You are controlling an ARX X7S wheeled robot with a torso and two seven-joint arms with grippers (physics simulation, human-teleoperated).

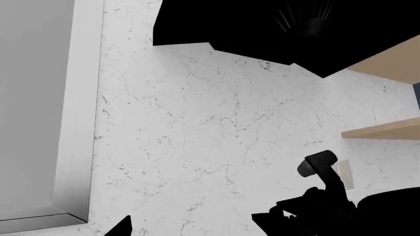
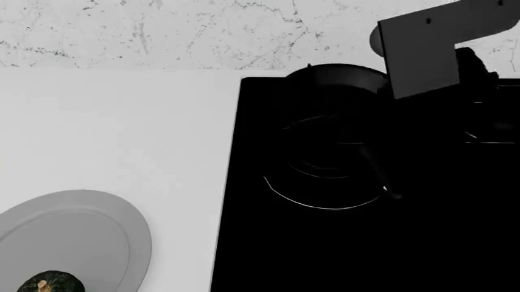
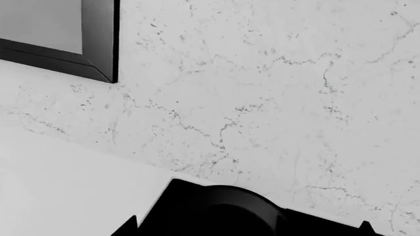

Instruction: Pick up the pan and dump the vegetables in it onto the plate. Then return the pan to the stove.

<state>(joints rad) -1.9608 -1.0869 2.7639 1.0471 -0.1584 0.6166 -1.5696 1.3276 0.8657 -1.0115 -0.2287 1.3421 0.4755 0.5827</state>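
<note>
- Right gripper [image 3: 246,231]: only two fingertip points show at the right wrist view's edge, set wide apart, released, gripping nothing.
- Left gripper: a dark fingertip shows at the left wrist view's bottom edge, set wide; jaws open.
- Plate [image 2: 97,231]: light grey, nearest on the white counter [image 2: 114,128], carrying the vegetables [image 2: 50,283], one dark green squash at its near edge.
- Stove [image 2: 243,243]: glossy black, beside the plate.
- Pan [image 2: 337,79]: black, on the stove's far burner, next to the marble wall [image 2: 162,30]. Contents cannot be told.
</note>
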